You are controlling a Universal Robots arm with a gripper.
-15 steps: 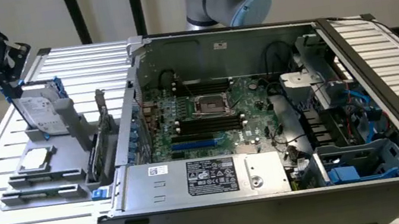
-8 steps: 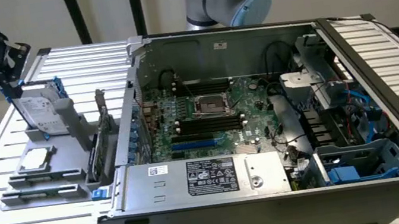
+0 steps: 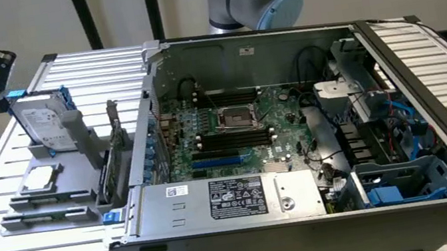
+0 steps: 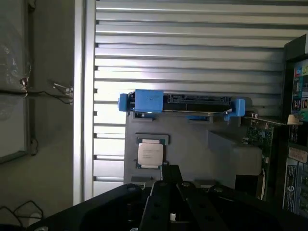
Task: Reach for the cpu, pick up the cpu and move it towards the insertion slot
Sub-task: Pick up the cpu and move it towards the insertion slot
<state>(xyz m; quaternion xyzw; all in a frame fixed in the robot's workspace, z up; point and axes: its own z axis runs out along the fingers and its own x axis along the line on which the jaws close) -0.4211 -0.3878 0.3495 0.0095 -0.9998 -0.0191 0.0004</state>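
None of the task shows done: the cpu (image 4: 150, 154) lies flat and untouched on its grey holder (image 4: 192, 144), just beside the upright hard drive (image 3: 42, 124). My claw (image 4: 172, 174) hangs well apart from it, shut on nothing. Reaching, lifting and carrying to the insertion slot (image 3: 236, 118) in the motherboard (image 3: 279, 106) are all left.

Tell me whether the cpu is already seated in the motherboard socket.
No, the cpu lies on the grey holder outside the computer case, apart from the socket on the green board.
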